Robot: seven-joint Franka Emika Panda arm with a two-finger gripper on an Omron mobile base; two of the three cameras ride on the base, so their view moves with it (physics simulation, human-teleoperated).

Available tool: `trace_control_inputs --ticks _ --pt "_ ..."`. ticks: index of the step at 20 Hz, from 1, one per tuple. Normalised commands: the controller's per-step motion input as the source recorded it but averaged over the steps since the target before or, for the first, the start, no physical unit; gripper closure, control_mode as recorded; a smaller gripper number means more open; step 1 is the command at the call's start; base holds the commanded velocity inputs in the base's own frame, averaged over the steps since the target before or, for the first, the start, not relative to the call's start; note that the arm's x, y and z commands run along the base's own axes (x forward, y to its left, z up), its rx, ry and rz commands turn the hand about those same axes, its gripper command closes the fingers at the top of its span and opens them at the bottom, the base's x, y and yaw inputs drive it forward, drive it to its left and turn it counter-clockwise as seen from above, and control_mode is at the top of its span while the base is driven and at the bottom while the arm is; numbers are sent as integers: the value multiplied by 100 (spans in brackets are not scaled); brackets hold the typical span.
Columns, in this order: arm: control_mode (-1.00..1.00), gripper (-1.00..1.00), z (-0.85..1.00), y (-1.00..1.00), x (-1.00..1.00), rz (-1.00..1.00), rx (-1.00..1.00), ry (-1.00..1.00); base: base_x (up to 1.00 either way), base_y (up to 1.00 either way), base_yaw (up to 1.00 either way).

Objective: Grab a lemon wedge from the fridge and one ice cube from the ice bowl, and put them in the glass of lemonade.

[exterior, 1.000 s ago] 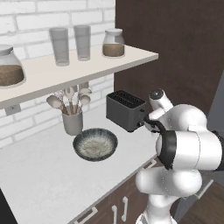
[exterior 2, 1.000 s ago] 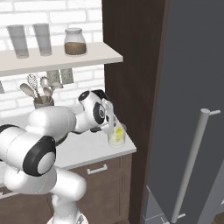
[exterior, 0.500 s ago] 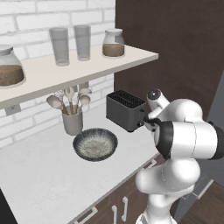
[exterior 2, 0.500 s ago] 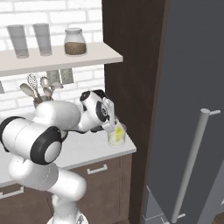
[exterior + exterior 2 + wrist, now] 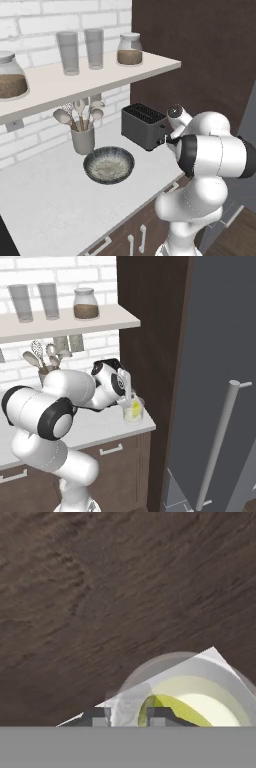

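Observation:
My gripper (image 5: 130,401) hangs over the glass of lemonade (image 5: 133,414) at the counter's right end, against the dark wood panel, and is shut on the ice cube. The tiny yellow-green wedge sits inside the glass. Looking down along the hand, the lemon wedge (image 5: 167,707) lies by my gripper (image 5: 129,717), partly in the pale liquid in the glass of lemonade (image 5: 210,704). The ice bowl (image 5: 108,165) rests on the counter left of the toaster. The fridge (image 5: 220,356) stands to the right, its grey door shut.
A black toaster (image 5: 144,126) and a grey utensil cup (image 5: 82,140) stand behind the bowl. The shelf (image 5: 90,80) above carries two tall tumblers and lidded jars. A dark wood panel (image 5: 155,331) rises just behind the glass. A long bar handle (image 5: 220,441) runs down the fridge door.
The arm's elbow has swung round and the hand has settled slightly lower over the glass, with the ice cube still in the fingers.

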Motion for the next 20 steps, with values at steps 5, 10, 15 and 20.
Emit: trace_control_inputs --ticks 5,10,15,20 --pt "-100 100 0 -3 0 -2 0 0 0 0 0" --pt "-100 100 0 -7 -7 -4 0 0 0 0 0" --pt "-100 100 0 -1 -17 -4 0 0 0 0 0" --pt "-100 100 0 0 0 -1 0 0 0 0 0"
